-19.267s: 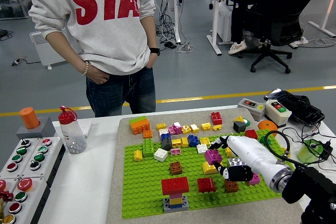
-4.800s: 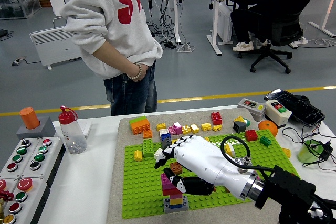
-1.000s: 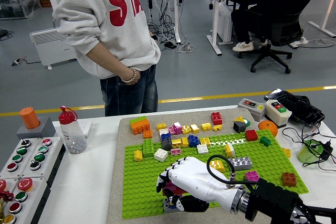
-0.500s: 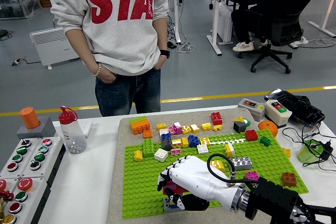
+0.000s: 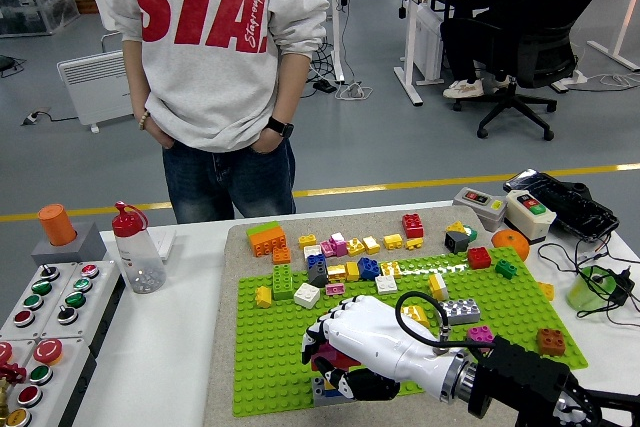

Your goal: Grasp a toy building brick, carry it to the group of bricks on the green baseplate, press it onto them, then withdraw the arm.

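Little has moved: the right robot hand (image 5: pixel 345 352) stays curled over the brick stack (image 5: pixel 328 384). It grips a magenta brick (image 5: pixel 322 356) on the baseplate (image 5: pixel 270 367).

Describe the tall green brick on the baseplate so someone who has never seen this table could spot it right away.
Start at the green baseplate on the white table and look to its far left corner. There the tall green brick stands upright, between a small yellow brick on its left and a white brick on its right. It is the only green brick there, and taller than both.
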Motion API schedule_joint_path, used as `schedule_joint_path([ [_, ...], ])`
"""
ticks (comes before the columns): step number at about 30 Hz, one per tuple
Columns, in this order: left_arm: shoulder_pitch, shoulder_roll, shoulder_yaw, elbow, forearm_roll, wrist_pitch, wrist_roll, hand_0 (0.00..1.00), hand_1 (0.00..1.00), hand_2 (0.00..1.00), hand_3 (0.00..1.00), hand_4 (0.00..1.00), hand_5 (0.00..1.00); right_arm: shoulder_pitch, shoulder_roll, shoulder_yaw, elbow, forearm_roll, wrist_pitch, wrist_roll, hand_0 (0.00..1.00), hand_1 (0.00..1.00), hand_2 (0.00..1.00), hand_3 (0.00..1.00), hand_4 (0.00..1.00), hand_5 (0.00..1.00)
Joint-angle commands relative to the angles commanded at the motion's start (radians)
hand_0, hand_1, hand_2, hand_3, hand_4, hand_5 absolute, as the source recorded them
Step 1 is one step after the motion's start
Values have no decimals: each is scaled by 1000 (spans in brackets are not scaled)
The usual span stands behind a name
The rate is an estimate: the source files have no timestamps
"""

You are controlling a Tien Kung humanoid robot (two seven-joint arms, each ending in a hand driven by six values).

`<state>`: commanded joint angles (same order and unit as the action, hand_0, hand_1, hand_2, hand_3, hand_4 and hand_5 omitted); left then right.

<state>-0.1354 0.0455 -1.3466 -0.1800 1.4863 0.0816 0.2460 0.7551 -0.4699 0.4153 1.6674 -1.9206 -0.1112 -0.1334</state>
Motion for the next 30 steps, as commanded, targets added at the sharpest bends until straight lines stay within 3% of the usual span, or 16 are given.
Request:
schedule_joint_path([
  [21, 4, -3, -6, 0, 8, 1, 3, 653, 687, 672, 575, 282, 998, 0, 2, 25, 15, 1, -19, 10, 605, 595, 586, 566, 378, 168],
  [28, 8, -4, -11, 0, 15, 1, 5, 653, 688, 672, 576, 281, 998, -30, -8, 96, 6, 2, -55, 3, 607, 594, 588, 569, 380, 170],
  [30, 9, -4, -13, 0, 17, 1, 5, 653, 688, 673, 576, 282, 998, -42, -13, 119, 2, -1, -64, -1, 657, 622, 631, 608, 389, 165],
])
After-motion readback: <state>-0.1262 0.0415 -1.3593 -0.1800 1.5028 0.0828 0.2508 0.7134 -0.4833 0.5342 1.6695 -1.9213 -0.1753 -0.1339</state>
